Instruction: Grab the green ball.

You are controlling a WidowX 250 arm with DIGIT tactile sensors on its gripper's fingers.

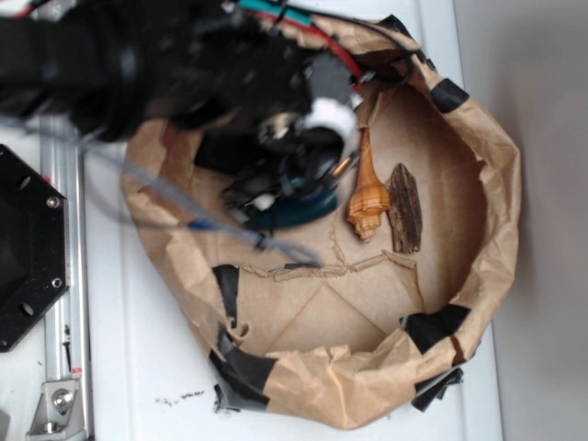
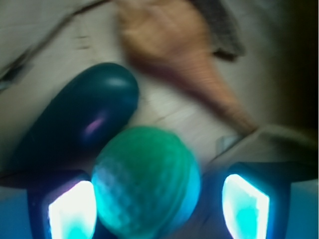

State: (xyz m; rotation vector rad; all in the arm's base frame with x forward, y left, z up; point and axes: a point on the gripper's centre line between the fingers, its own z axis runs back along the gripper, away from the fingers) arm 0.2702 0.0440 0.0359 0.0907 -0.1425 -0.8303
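Observation:
The green ball (image 2: 144,179), mint green and dimpled, lies between my two glowing fingers in the wrist view. My gripper (image 2: 158,201) is open around it. The left finger (image 2: 72,209) is at the ball's side, and a gap shows between the ball and the right finger (image 2: 245,204). The frame is blurred. In the exterior view my gripper (image 1: 276,197) is low inside the paper-lined bowl and the arm hides the ball.
A dark green elongated object (image 2: 82,117) lies just beyond the ball on the left and also shows in the exterior view (image 1: 299,209). An orange spiral shell (image 1: 367,195) and a piece of bark (image 1: 404,209) lie to the right. The brown paper wall (image 1: 496,184) rings everything.

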